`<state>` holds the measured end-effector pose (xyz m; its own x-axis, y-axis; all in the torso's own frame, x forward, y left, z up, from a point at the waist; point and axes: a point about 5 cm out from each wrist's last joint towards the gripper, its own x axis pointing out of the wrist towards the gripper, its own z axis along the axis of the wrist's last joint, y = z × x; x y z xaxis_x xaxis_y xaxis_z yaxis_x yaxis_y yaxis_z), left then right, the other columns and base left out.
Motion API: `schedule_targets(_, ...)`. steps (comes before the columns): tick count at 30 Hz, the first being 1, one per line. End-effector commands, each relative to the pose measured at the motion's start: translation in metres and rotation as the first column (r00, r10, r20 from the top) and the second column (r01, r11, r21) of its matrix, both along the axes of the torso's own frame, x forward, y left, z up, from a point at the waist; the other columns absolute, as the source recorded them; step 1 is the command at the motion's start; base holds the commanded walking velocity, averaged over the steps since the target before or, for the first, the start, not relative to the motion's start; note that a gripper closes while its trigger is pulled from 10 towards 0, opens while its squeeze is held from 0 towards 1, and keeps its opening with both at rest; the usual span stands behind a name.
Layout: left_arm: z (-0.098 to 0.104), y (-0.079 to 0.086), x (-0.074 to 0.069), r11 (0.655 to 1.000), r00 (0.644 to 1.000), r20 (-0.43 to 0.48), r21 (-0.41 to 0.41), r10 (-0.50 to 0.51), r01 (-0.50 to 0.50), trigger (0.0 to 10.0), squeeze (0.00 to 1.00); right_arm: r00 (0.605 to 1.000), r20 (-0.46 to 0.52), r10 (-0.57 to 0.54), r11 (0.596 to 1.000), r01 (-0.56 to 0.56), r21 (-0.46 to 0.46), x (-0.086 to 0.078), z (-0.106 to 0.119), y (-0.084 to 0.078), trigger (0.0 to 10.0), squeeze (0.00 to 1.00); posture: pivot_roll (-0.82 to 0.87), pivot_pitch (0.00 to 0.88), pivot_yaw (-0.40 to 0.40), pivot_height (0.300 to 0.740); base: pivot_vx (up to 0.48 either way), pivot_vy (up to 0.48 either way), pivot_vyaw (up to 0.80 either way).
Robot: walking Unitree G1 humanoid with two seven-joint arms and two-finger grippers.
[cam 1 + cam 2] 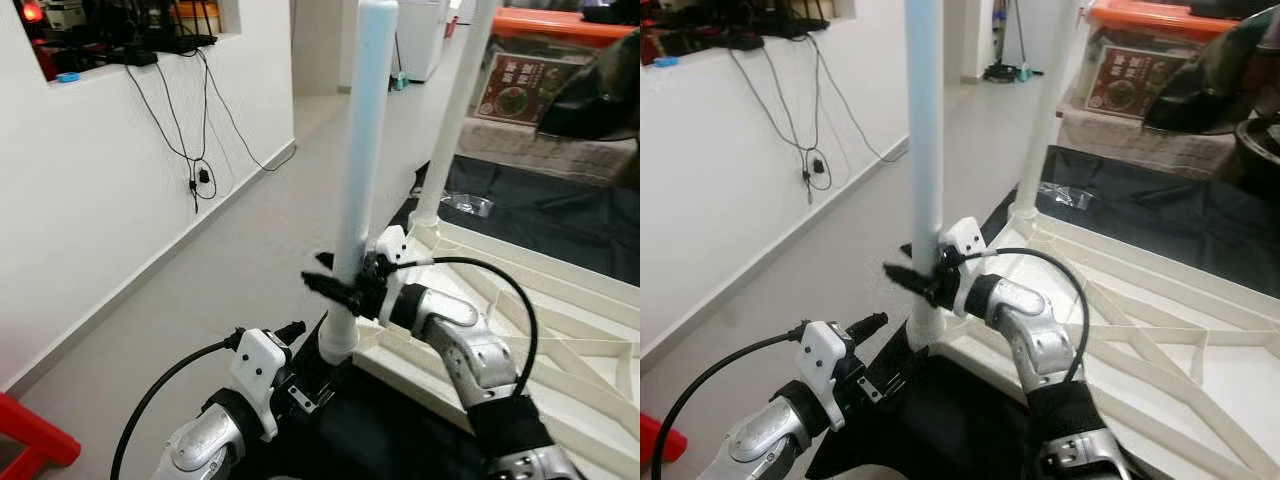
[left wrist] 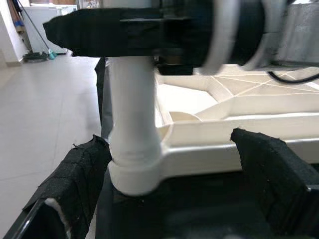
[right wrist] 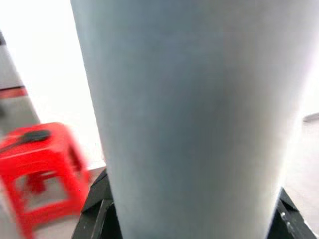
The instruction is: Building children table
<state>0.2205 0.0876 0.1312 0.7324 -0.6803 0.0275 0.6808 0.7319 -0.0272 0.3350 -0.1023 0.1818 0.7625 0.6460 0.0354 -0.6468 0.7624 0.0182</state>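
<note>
Leg-fitting step: right gripper [image 1: 340, 285] clamped round upright table leg [image 1: 362, 150] above its corner socket [image 2: 133, 174]; left gripper [image 2: 169, 184] spread open beside socket; next, press leg home.

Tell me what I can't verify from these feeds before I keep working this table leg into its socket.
- Near leg: top cut off by the frame edge in the right eye view.
- Socket: inside hidden by the leg in the left wrist view, so seating depth is unknown.
- Right gripper: the leg blocks the right wrist view.
- Tabletop: far side cut off at the head views' right edge.
</note>
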Motion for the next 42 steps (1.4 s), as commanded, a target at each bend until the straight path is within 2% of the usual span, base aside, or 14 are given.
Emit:
schedule_targets(1, -0.005, 0.002, 0.000, 1.000, 1.000, -0.017, 0.011, 0.000, 0.000, 10.0, 0.00, 0.904, -0.073, -0.422, 0.906, 0.423, 0.004, 0.005, -0.011, -0.032, 0.0, 0.00, 0.10, 0.043, -0.012, 0.740, 0.000, 0.000, 0.00)
schedule_targets(3, -0.005, 0.001, 0.000, 1.000, 1.000, -0.016, 0.012, -0.002, 0.002, 10.0, 0.00, 0.700, -0.070, -0.711, 0.702, 0.712, -0.015, -0.006, -0.014, -0.049, 0.0, 0.00, 0.10, 0.044, -0.013, 0.740, 0.000, 0.000, 0.00)
schedule_targets(8, -0.004, 0.001, 0.000, 1.000, 1.000, -0.015, 0.013, 0.002, -0.001, 10.0, 0.00, 0.531, -0.071, -0.845, 0.532, 0.847, -0.001, -0.024, -0.014, -0.051, 0.0, 0.00, 0.11, 0.047, -0.019, 0.740, 0.000, 0.000, 0.00)
schedule_targets(13, -0.004, 0.002, -0.001, 1.000, 1.000, -0.016, 0.012, 0.005, -0.005, 10.0, 0.00, 0.527, -0.104, -0.843, 0.529, 0.848, 0.009, -0.029, -0.016, -0.041, 0.0, 0.00, 0.11, 0.049, -0.023, 0.740, 0.000, 0.000, 0.00)
schedule_targets(14, -0.005, 0.002, -0.002, 1.000, 1.000, -0.017, 0.012, 0.006, -0.006, 10.0, 0.00, 0.573, -0.127, -0.810, 0.572, 0.819, 0.049, -0.028, -0.016, -0.031, 1.6, 0.00, 0.11, 0.051, -0.023, 0.740, 0.000, 0.000, 0.00)
schedule_targets(15, -0.005, 0.002, -0.002, 1.000, 1.000, -0.019, 0.011, 0.008, -0.008, 10.0, 0.00, 0.648, -0.134, -0.750, 0.643, 0.761, 0.084, -0.025, -0.014, -0.018, 10.0, 0.00, 0.11, 0.051, -0.023, 0.740, 0.000, 0.000, 0.00)
schedule_targets(17, -0.005, 0.002, -0.002, 1.000, 1.000, -0.019, 0.011, 0.008, -0.008, 10.0, 0.00, 0.731, -0.122, -0.672, 0.719, 0.683, 0.130, -0.023, -0.012, -0.006, 10.0, 0.00, 0.11, 0.051, -0.021, 0.740, 0.000, 0.000, 0.00)
schedule_targets(18, -0.005, 0.002, -0.002, 1.000, 1.000, -0.020, 0.011, 0.007, -0.007, 10.0, 0.00, 0.805, -0.121, -0.581, 0.784, 0.593, 0.183, -0.022, -0.009, 0.005, 10.0, 1.00, 0.11, 0.050, -0.020, 0.740, 0.000, 0.000, 0.00)
schedule_targets(21, -0.005, 0.002, -0.002, 1.000, 1.000, -0.019, 0.011, 0.007, -0.006, 10.0, 0.00, 0.856, -0.121, -0.502, 0.832, 0.516, 0.204, -0.020, -0.008, 0.012, 10.0, 1.00, 0.11, 0.051, -0.022, 0.740, 0.000, 0.000, 0.00)
schedule_targets(22, -0.005, 0.001, -0.001, 1.000, 1.000, -0.019, 0.010, 0.007, -0.007, 10.0, 0.00, 0.907, -0.156, -0.390, 0.877, 0.418, 0.238, -0.018, -0.008, 0.016, 10.0, 0.00, 0.11, 0.051, -0.023, 0.740, 0.000, 0.000, 0.00)
schedule_targets(27, -0.005, 0.002, -0.001, 1.000, 1.000, -0.019, 0.010, 0.008, -0.008, 10.0, 0.00, 0.965, -0.162, -0.205, 0.933, 0.243, 0.266, -0.016, -0.006, 0.015, 10.0, 0.00, 0.11, 0.049, -0.022, 0.740, 0.000, 0.000, 0.00)
schedule_targets(30, -0.005, 0.001, -0.001, 1.000, 1.000, -0.019, 0.011, 0.008, -0.008, 10.0, 0.00, 0.992, -0.092, 0.089, 0.976, -0.069, 0.204, -0.023, -0.004, 0.013, 10.0, 0.00, 0.11, 0.043, -0.022, 0.740, 0.000, 0.000, 0.00)
schedule_targets(35, -0.005, 0.002, 0.000, 1.000, 1.000, -0.017, 0.013, 0.009, -0.009, 10.0, 0.00, 0.834, -0.126, 0.537, 0.843, -0.535, 0.051, -0.047, -0.010, -0.007, 10.0, 0.00, 0.12, 0.028, -0.030, 0.740, 0.000, 0.000, 0.00)
schedule_targets(42, -0.006, 0.001, -0.001, 1.000, 1.000, -0.018, 0.013, 0.009, -0.009, 10.0, 0.00, 0.721, -0.126, 0.682, 0.730, -0.682, 0.048, -0.041, -0.003, -0.011, 10.0, 0.00, 0.13, 0.021, -0.026, 0.740, 0.000, 0.000, 0.00)
